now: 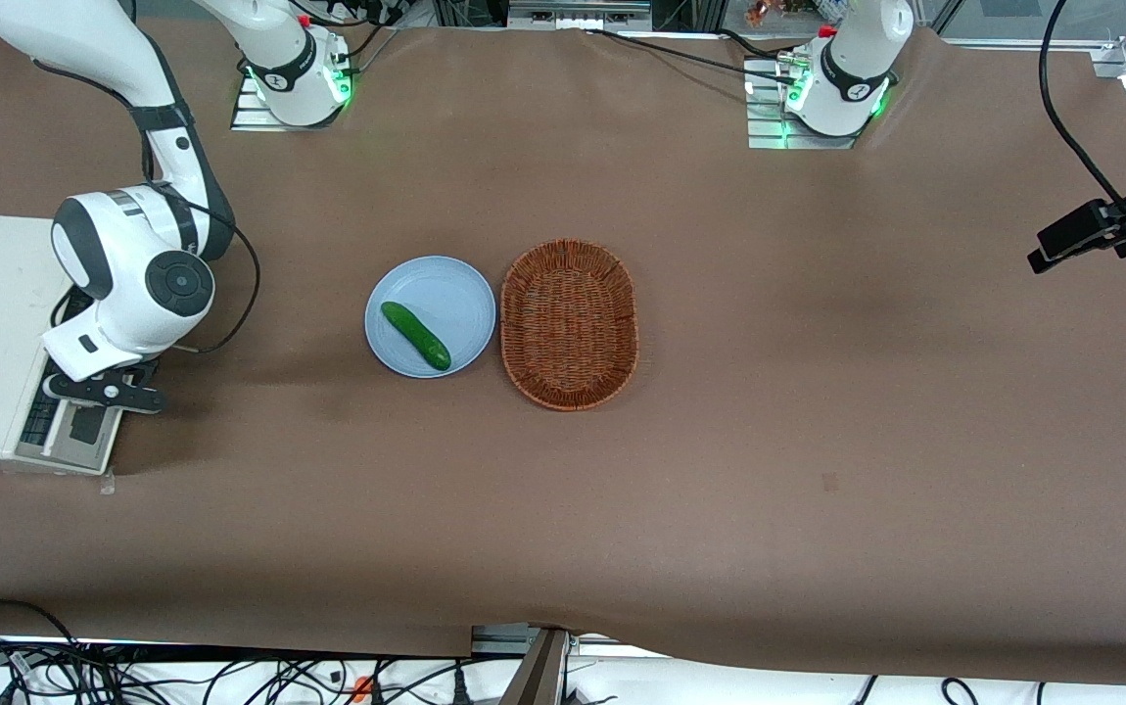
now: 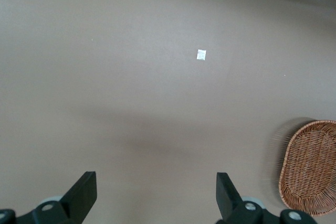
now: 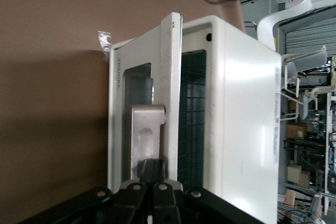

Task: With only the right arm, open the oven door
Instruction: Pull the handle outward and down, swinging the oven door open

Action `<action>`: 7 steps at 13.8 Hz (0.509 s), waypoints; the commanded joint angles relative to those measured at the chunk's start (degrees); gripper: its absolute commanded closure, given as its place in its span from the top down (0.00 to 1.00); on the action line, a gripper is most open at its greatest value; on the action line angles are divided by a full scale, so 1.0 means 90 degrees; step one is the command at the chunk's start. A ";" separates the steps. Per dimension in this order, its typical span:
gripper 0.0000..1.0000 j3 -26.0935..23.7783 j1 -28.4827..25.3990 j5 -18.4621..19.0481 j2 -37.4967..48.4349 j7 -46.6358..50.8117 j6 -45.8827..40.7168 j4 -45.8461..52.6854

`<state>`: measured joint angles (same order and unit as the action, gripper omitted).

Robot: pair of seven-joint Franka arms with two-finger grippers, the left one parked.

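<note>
Black tool [image 3: 152, 182] of the right arm [image 1: 132, 264] sits clamped on the silver handle [image 3: 148, 135] of the oven door [image 3: 137, 119], which stands partly ajar from the cream-white oven [image 3: 236, 119] at the working arm's end of the brown counter [image 1: 818, 392]; a cucumber [image 1: 415, 335] lies on a blue plate [image 1: 445, 284] beside a wicker basket [image 1: 570, 323]

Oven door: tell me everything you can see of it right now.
The cream-framed metal oven door with a dark glass window stands partly open, tilted away from the small cream-white toaster oven, leaving a gap that shows the wire rack inside. Its silver bar handle faces outward. The right arm's black end effector is at that handle. The oven sits toward the working arm's end.
</note>
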<state>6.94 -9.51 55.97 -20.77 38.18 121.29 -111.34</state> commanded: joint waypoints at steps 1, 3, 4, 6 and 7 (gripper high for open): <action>0.00 0.0039 0.0089 -0.0184 -0.0465 0.0172 0.0731 0.0037; 0.00 0.0039 0.0099 -0.0262 -0.0611 0.0172 0.1053 0.0037; 0.00 0.0039 0.0128 -0.0262 -0.0699 0.0172 0.1199 0.0047; 0.00 0.0049 0.0158 -0.0272 -0.0845 0.0172 0.1483 0.0066; 0.00 0.0049 0.0167 -0.0272 -0.0933 0.0172 0.1610 0.0066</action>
<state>5.53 -10.48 51.82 -24.35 39.23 131.70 -112.33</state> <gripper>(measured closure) 0.991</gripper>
